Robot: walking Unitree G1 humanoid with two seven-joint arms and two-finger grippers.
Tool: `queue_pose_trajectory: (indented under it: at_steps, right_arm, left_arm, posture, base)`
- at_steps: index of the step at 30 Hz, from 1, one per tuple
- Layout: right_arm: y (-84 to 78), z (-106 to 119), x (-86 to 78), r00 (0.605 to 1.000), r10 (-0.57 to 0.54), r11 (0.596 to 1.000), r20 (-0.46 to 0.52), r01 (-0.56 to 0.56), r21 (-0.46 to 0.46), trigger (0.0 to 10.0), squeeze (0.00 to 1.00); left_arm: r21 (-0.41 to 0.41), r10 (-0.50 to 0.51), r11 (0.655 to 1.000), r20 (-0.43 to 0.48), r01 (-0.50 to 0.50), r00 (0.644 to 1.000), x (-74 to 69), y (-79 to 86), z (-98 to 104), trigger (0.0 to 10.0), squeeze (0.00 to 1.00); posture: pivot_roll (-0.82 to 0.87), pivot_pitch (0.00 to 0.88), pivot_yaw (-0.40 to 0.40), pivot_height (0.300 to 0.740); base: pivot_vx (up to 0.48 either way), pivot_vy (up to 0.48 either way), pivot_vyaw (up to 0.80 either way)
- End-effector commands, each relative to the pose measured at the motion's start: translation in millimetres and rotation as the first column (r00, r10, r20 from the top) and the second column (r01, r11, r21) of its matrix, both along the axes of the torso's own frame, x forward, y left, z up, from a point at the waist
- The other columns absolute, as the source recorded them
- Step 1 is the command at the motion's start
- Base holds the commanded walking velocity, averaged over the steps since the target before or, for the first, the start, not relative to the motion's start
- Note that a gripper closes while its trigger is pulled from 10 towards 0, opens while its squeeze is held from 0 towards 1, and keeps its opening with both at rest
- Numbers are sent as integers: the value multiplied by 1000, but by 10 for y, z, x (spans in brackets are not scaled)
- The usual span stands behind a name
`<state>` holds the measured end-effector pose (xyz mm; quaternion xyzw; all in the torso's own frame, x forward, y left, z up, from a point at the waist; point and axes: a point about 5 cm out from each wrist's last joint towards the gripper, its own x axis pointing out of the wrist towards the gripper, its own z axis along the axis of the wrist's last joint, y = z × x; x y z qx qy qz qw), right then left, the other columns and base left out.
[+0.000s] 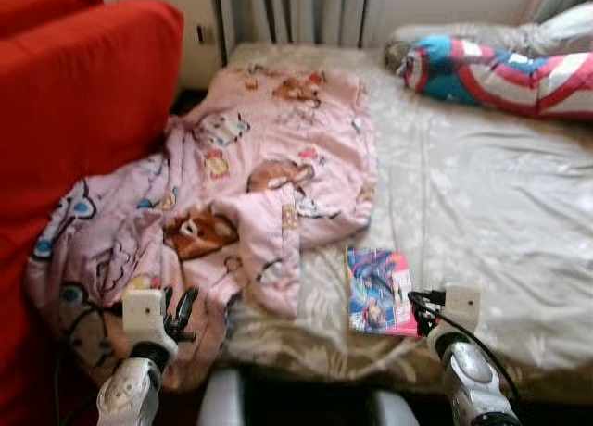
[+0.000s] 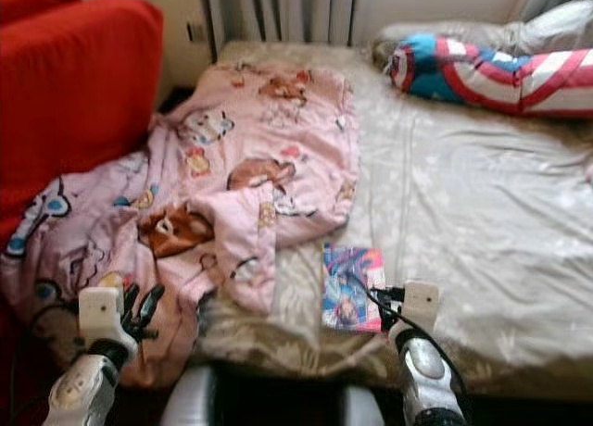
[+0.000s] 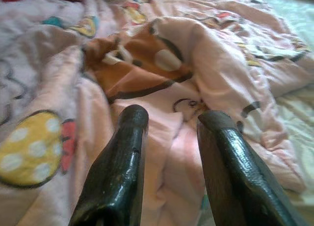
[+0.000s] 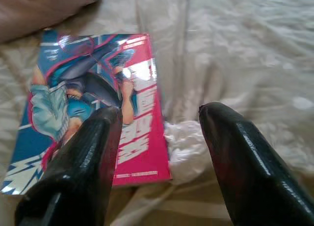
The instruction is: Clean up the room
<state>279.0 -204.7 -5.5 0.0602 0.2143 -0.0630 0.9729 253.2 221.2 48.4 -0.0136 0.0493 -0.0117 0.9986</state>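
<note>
Right gripper [image 4: 159,132] — fingers spread apart, holding nothing, hovering over the near edge of the bed [image 1: 482,194], just at the comic [image 1: 378,292]. One finger [image 4: 78,162] overlaps the comic's pink side; the other finger is over bare sheet. Comic lies flat by the near edge, just beside the blanket's corner.

Left gripper [image 3: 169,137] — also parted, empty, low over the near-left part of the pink blanket [image 1: 232,194]. Blanket is crumpled, cartoon print, covers the bed's left half and drapes onto the red sofa [image 1: 83,102] on the left.

Far right corner: a red-white-blue pillow [image 1: 500,74]. Curtain [image 1: 296,9] behind the far edge.
</note>
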Motion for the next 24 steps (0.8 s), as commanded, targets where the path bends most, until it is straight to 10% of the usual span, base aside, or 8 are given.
queue_pose_trajectory:
  at_steps: [1,8,9,10,12,20,21,24]
  right_arm:
    - [-38,69,79,1000,-19,1000,14,19,16,10000,0]
    - [-65,182,221,998,-64,997,27,63,34,10000,0]
    - [-72,213,251,997,-70,997,38,69,45,10000,318]
    - [-79,233,272,996,-74,996,42,71,49,10000,890]
    - [-88,248,290,996,-77,996,41,75,53,10000,1000]
    - [-235,325,330,968,-244,962,64,232,147,10000,1000]
    - [-256,327,330,959,-278,948,59,264,180,10000,0]
    - [-265,318,323,952,-303,937,51,288,200,10000,0]
  left_arm:
    - [-6,-12,1000,23,13,1000,47,-51,70,10000,0]
    - [-17,-20,1000,51,21,999,45,-84,170,10000,0]
    - [-17,-21,1000,54,22,998,36,-82,186,10000,0]
    - [-16,-22,1000,54,23,998,32,-80,194,10000,0]
    - [-15,-24,1000,54,25,998,17,-78,207,10000,0]
    - [-3,-20,1000,33,20,999,-83,-42,215,10000,0]
    - [2,-21,1000,25,21,999,-110,-26,212,10000,0]
    - [7,-13,1000,16,12,1000,-141,7,211,10000,0]
  posture:
    - [56,171,-39,613]
    - [71,212,-18,613]
    - [70,224,-15,613]
    - [71,226,-13,613]
    - [68,243,-7,613]
    - [81,295,6,613]
    - [85,298,7,613]
    - [95,304,12,613]
  base:
    - [0,0,0]
    - [0,0,0]
    - [0,0,0]
    - [0,0,0]
    - [0,0,0]
    - [0,0,0]
    - [0,0,0]
    - [0,0,0]
